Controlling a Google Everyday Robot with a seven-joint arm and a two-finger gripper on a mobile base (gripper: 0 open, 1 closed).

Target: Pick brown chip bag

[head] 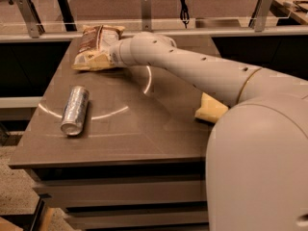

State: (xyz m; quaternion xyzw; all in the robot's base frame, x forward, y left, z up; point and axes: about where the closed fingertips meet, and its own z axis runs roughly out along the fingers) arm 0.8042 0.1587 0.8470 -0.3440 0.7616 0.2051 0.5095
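Note:
The brown chip bag [94, 41] lies flat at the far left of the grey table [125, 129], its dark brown band on the left and cream panel on the right. My arm reaches across the table from the right. The gripper [98, 60] is at the near edge of the bag, touching or covering its lower part.
A silver drink can [75, 109] lies on its side at the table's left front. A pale yellow sponge block [211, 109] sits at the right, partly behind my arm. A railing with posts [146, 11] runs behind the table.

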